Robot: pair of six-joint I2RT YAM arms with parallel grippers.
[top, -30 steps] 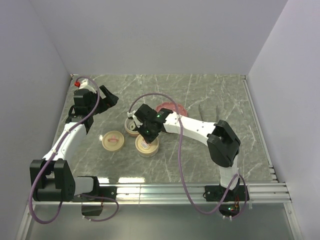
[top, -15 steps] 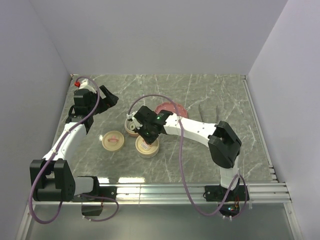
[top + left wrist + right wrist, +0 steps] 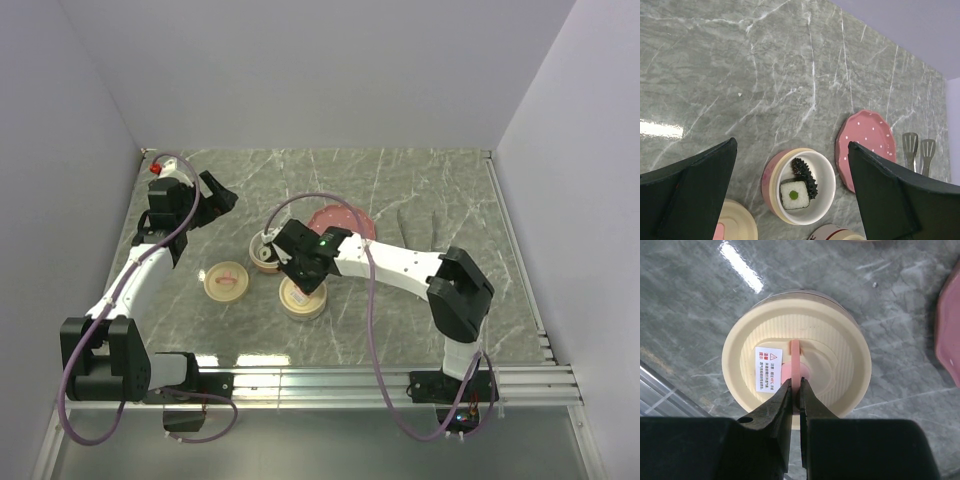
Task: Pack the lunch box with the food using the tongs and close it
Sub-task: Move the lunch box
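Change: since a second ago the right arm (image 3: pixel 400 265) has drawn back toward its base, and its elbow now sits nearer the near edge and further right. The lidded tier (image 3: pixel 747 360) has gone with it, a little nearer and to the right. The left arm (image 3: pixel 140 270) and the other things have not moved.
Right claw (image 3: pixel 795 385): closed, pinching the pink handle (image 3: pixel 796 360) on top of the lidded tier.
Handle axis: the strip runs straight away from the wrist camera, in line with the fingers, which squeeze its near end from both sides.
Left claw (image 3: pixel 791 145): wide open and holding nothing, above the far-left part of the bench (image 3: pixel 715 65).
Tongs (image 3: pixel 910 142): lying flat on the bench just right of the red plate (image 3: pixel 865 142), untouched and well apart from both claws.
Tongs axis: roughly far-to-near, with the two flat slotted tips side by side at the far end. The joined end is out of the left wrist view.
Food (image 3: pixel 795 194): two pieces in the open tier (image 3: pixel 771 182), one white with a green centre and one dark and bristly, touching each other.
Spare lid (image 3: pixel 226 281): on the bench left of the lidded tier.
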